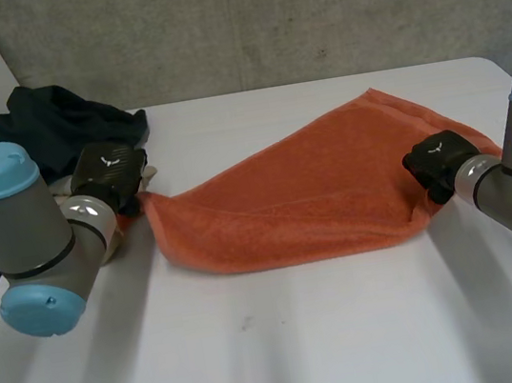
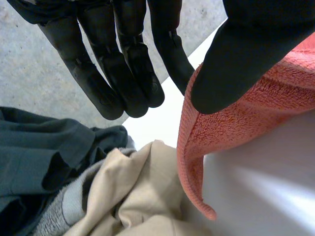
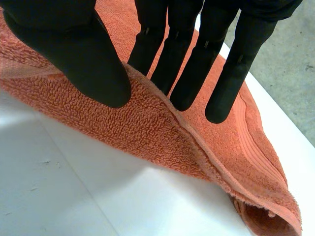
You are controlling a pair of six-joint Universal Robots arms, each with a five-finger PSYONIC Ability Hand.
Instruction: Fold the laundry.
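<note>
The towel point(image 1: 314, 192) lay partly doubled on the table point(image 1: 279, 342). The left hand point(image 1: 111, 175) pinched its left corner between thumb and straight fingers, and the right hand point(image 1: 437, 162) pinched the right edge the same way. Both holds looked shallow. I judged the terry could slip free if the arms lifted unevenly. Farther off, the clothes pile point(image 1: 53, 125) sat just beside the left hand, where a swing might snag it.
</note>
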